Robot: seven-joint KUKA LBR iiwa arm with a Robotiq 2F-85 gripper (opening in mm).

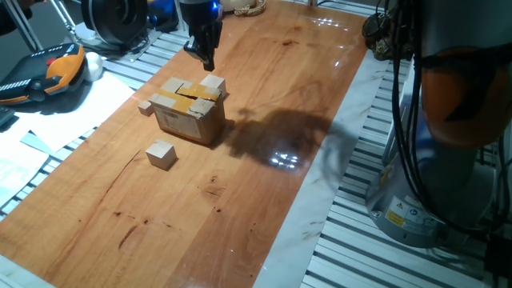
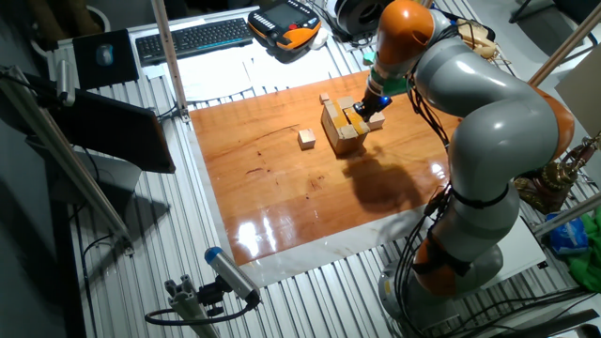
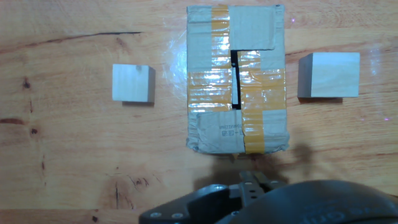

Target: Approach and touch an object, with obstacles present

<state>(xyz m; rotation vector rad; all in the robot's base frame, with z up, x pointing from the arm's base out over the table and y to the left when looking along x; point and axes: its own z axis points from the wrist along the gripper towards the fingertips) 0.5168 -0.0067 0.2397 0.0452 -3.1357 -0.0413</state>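
Presently, as observed:
Gripper: hangs point-down over the table, clear of everything under it. The fingers are all but closed: in the fixed views they read as one dark taper, and in the hand view only the dark body shows at the bottom edge.
Table: glossy reddish wood with strong glare patches. The arm's shadow falls on it to one side of the gripper.
Cardboard box: directly ahead of the gripper in the hand view, long axis running away from it. Yellow-tan tape strips cross the top and a dark slit shows between the flaps. It lies flat, and its near end is just beyond the fingers.
Pale cube: ahead and to the left of the gripper in the hand view. It lies beyond the box's left long side with a clear gap of bare wood between them, and stands well apart from the gripper. It sits square on the table with nothing touching it.
Larger cube: ahead and to the right of the gripper, near the box's right long side but not touching it. Of the blocks it is the closest to the gripper.
Tiny block: beyond the box from the gripper, just beside the box's far end. It is out of the hand view.
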